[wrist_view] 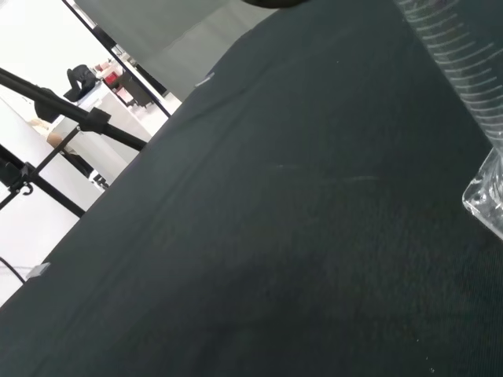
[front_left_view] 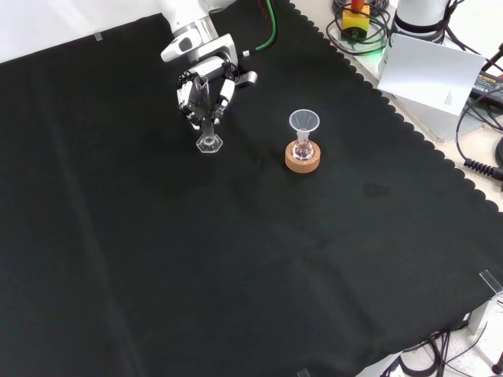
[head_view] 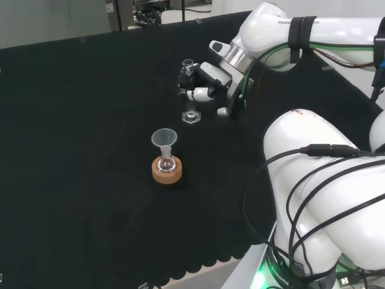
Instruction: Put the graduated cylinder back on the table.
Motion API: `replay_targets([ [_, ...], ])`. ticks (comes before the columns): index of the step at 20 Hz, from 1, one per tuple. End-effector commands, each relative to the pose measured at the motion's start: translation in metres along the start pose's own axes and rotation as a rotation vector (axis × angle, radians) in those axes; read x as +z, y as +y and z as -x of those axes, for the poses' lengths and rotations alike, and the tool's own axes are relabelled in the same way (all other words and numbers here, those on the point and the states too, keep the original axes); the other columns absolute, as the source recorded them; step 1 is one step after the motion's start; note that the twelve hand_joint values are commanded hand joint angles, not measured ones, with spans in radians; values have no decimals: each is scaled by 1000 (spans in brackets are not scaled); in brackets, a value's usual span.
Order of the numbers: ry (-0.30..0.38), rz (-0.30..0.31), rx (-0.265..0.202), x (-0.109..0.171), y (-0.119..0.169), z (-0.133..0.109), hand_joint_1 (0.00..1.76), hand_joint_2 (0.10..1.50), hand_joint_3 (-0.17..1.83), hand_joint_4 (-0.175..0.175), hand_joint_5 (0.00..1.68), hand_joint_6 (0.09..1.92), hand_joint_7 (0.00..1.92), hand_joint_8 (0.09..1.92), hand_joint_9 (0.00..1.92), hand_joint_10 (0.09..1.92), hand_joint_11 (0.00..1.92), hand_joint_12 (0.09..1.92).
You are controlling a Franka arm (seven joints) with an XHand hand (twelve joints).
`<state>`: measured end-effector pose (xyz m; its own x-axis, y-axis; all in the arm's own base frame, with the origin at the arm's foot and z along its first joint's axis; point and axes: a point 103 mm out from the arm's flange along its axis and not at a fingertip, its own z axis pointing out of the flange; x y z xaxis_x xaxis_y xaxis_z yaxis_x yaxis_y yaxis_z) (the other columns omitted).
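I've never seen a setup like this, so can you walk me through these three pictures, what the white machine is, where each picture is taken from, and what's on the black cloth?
The big white shapes are one robot arm. At its end sits a black and white hand with fingers and a thumb.

One picture looks over the arm from behind and above its base. Another looks down on the black cloth from the front. The third comes from a camera at the wrist, so things there look close and large.

The hand's fingers are curled round a clear glass measuring cylinder, upright, with its foot at or just above the cloth; I cannot tell whether it touches. The wrist view shows its marked tube.

Apart from it stands a small flask on a cork ring, with a funnel in its neck.
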<state>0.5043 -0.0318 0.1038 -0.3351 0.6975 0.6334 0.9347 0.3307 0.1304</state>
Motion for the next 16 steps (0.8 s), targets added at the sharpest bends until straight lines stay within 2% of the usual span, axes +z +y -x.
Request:
replay_targets([
  [1,-4,18,0,6,1,6,1171,1237,3,-175,750,1345,806,1184,1233,340,1133,799],
  [3,-3,12,3,8,2,7,1119,1247,4,-175,744,1362,876,897,1225,346,1121,803],
  [5,-1,8,6,9,3,9,1103,1250,4,-175,742,1367,907,785,1221,348,1115,804],
  [16,15,-11,19,13,2,16,1092,1261,6,-175,720,1395,884,741,1188,352,1077,819],
])
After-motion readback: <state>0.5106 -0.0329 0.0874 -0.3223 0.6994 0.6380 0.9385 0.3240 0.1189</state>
